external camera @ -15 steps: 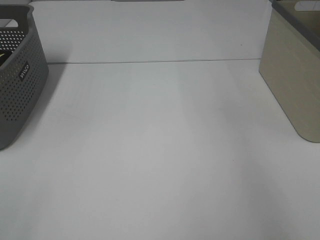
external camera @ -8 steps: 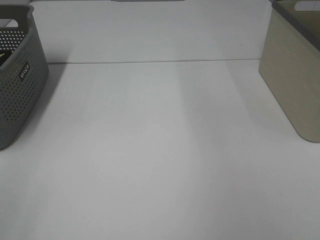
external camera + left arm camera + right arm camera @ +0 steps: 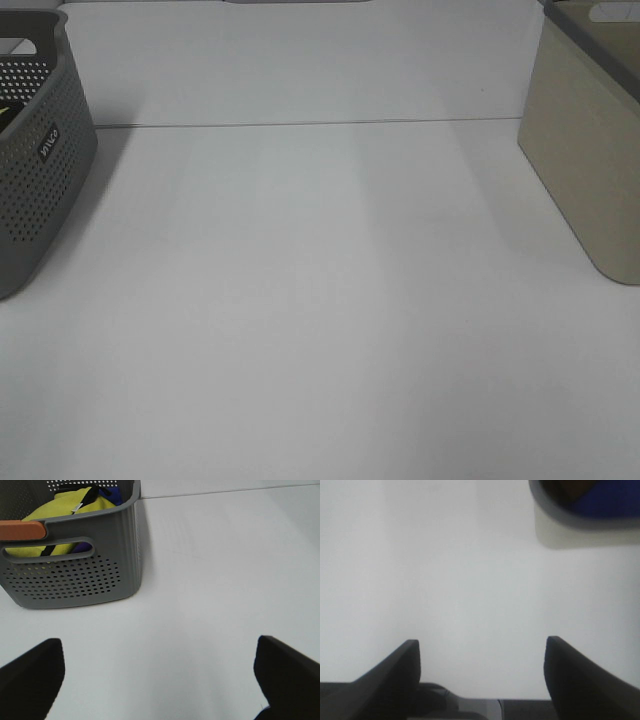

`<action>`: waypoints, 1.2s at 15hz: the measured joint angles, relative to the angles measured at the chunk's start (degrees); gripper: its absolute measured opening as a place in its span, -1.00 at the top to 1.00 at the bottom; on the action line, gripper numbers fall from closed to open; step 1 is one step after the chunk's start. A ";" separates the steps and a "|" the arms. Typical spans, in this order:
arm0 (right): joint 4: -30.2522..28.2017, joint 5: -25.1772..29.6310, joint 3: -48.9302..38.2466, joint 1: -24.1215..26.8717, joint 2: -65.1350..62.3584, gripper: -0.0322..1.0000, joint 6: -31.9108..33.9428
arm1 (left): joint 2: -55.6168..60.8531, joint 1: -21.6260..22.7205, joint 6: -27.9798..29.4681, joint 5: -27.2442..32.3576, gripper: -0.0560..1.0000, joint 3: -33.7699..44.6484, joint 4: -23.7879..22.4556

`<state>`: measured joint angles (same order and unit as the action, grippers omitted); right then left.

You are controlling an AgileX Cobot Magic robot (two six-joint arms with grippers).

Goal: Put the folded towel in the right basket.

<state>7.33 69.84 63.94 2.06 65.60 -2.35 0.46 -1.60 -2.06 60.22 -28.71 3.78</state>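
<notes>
No folded towel lies on the table in any view. The right basket [image 3: 590, 150] is beige with a grey rim; in the right wrist view [image 3: 580, 530] something blue [image 3: 610, 497] and something brown lie inside it. My right gripper [image 3: 481, 643] is open and empty above the bare table, short of that basket. My left gripper [image 3: 159, 645] is open and empty above the table, a little away from the grey perforated left basket [image 3: 75, 575], which holds yellow cloth [image 3: 60, 510] and blue cloth. Neither gripper shows in the exterior high view.
The left basket [image 3: 40, 170] stands at the table's left edge and the beige basket at the right edge. The white table [image 3: 320, 300] runs between them, with a seam line along the back.
</notes>
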 joint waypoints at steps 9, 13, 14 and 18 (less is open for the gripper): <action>-2.98 -4.58 -32.43 0.00 -34.72 -0.35 -0.63 | 0.00 0.00 0.00 0.00 -0.95 0.00 0.00; -2.98 -7.16 -34.03 0.00 -51.34 -0.35 -1.78 | 0.00 0.00 0.00 0.00 -0.95 0.00 0.00; -2.98 -7.22 -34.03 0.00 -55.29 -0.35 -2.35 | 0.00 0.00 0.00 0.00 -0.95 0.00 0.00; -2.98 -7.28 -34.03 0.00 -64.52 -0.35 -2.86 | 0.00 0.00 0.00 0.00 -0.95 0.00 0.00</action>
<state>4.35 62.57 29.91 2.06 1.09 -5.21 0.46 -1.60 -2.06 60.22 -28.71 3.78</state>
